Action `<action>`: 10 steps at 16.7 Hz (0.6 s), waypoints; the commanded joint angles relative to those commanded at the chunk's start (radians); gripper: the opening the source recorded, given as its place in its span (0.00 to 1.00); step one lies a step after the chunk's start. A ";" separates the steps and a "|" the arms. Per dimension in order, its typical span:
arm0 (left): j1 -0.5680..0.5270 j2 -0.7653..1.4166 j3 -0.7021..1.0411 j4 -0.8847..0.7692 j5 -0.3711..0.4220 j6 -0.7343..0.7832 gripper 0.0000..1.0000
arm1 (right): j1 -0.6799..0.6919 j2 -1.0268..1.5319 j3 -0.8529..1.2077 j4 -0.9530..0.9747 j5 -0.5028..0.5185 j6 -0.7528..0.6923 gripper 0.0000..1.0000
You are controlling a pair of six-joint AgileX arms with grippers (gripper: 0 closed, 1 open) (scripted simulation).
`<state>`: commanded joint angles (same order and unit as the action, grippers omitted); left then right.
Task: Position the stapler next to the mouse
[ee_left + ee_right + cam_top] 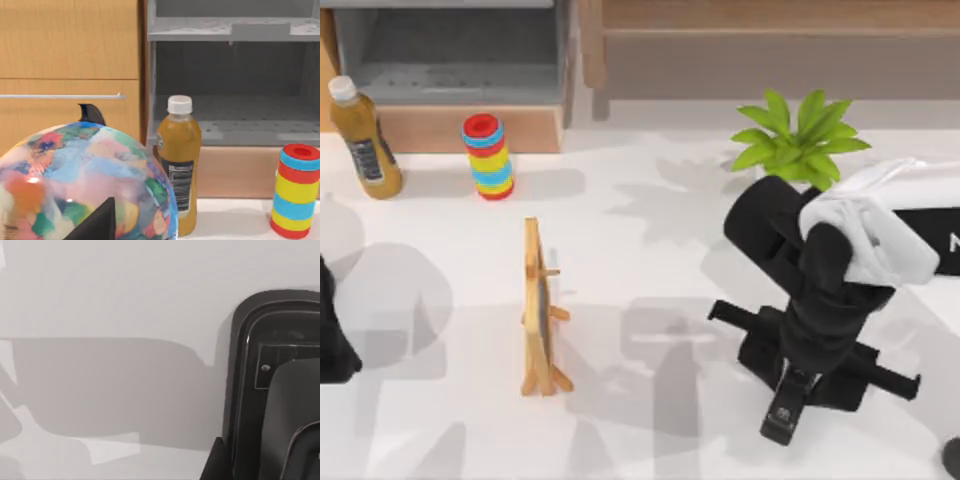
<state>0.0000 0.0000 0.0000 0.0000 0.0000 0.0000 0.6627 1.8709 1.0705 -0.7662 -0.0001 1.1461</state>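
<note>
Right arm reaches over the right half of the white surface (650, 440), its pincer (798, 385) pointed down onto the slim black oblong stapler (783, 412). Stapler lies flat on the surface at front right; only its near end sticks out from under the wrist in the top view. Whether the fingers are clenched on it or spread, cannot tell: the arm body hides them from above. Right wrist view: the stapler's (270, 375) rounded black end with a raised rim sits close below the camera, a dark pincer part overlapping it, bare surface and shadows beside.

Small dark rounded mouse (951, 458): just a sliver at the front right edge of the top view, apart from the stapler and to its right.

Left arm is parked at the far left edge. Left wrist view: its pincer (95, 165) is empty before a multicoloured patchwork globe (75, 185), a black piece of the globe's stand above and one black fingertip in front.

Other items:
- amber juice bottle with white cap (362, 140), back left
- red-blue-yellow striped cylinder (489, 156), right of bottle
- small wooden easel board (540, 310), centre-left
- green leafy plant (798, 138), back right
- grey open shelf unit (450, 50) behind the bottle
</note>
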 joint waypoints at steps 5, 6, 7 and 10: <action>0.000 0.000 0.000 0.000 0.000 0.000 1.00 | -0.001 -0.038 0.041 -0.083 0.000 0.000 0.00; 0.000 0.000 0.000 0.000 0.000 0.000 1.00 | -0.001 -0.047 0.050 -0.102 0.000 -0.001 0.00; 0.000 0.000 0.000 0.000 0.000 0.000 1.00 | -0.001 -0.054 0.057 -0.112 0.000 -0.001 0.00; 0.000 0.000 0.000 0.000 0.000 0.000 1.00 | -0.001 -0.051 0.056 -0.111 -0.001 0.000 0.00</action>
<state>0.0000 0.0000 0.0000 0.0000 0.0000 0.0000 0.6620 1.8199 1.1261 -0.8770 -0.0008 1.1458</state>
